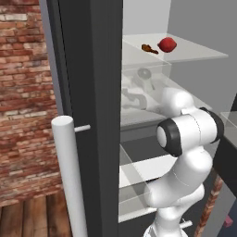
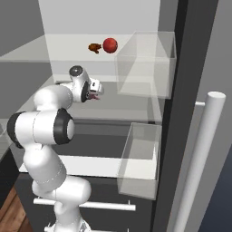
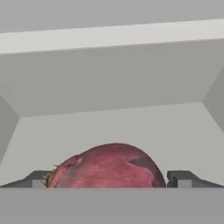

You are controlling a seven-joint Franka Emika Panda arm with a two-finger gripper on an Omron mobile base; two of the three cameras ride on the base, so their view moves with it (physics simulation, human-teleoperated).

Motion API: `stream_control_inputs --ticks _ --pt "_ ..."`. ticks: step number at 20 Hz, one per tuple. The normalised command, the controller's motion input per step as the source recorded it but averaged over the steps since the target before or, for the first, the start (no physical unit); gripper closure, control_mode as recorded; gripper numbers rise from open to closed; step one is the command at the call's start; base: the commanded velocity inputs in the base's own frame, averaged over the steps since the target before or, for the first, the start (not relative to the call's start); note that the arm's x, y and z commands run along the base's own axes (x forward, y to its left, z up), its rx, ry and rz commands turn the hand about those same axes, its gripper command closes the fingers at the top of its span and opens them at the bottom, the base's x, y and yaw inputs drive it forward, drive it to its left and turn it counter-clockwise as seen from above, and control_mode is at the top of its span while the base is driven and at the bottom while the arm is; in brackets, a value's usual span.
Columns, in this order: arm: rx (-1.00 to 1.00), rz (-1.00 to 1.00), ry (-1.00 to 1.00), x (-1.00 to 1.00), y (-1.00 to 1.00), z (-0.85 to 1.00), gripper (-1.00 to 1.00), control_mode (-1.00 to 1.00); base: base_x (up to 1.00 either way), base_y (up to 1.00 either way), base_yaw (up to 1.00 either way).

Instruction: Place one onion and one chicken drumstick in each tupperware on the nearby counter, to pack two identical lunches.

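Currently fingers (image 3: 107, 179) spread wide either side of maroon onion (image 3: 107, 168) at 6 o'clock on fridge shelf (image 3: 131, 127), not clamped.

An open fridge door (image 1: 88, 92) with a white cylindrical handle (image 1: 68, 176) is seen beside a brick wall (image 1: 25, 92), clear bins (image 2: 145, 63) mounted on the inside of the fridge doors.

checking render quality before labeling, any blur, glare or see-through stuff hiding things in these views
Left base view: the clear bin veils the arm behind it, so the end effector is hazy; the red onion stays sharp. Right base view: even, flat light, no glare, the end effector small. Hand view: the maroon onion is crisp but cut off at the bottom.
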Motion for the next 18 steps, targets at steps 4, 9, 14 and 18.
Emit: stream_control_inputs --ticks 4,9,14,18 --pt "0.00 -0.03 0.09 -0.03 0.00 -0.78 -1.00 -1.00 0.00 0.00 0.00" --pt "0.00 -0.02 0.02 0.00 0.00 -0.81 1.00 -1.00 0.00 0.00 0.00" --pt "0.00 -0.08 0.00 -0.31 -0.20 -0.92 1.00 -1.00 0.00 0.00 0.00" --pt "0.00 -0.14 -0.03 -0.62 -0.43 -0.92 1.00 -1.00 0.00 0.00 0.00"
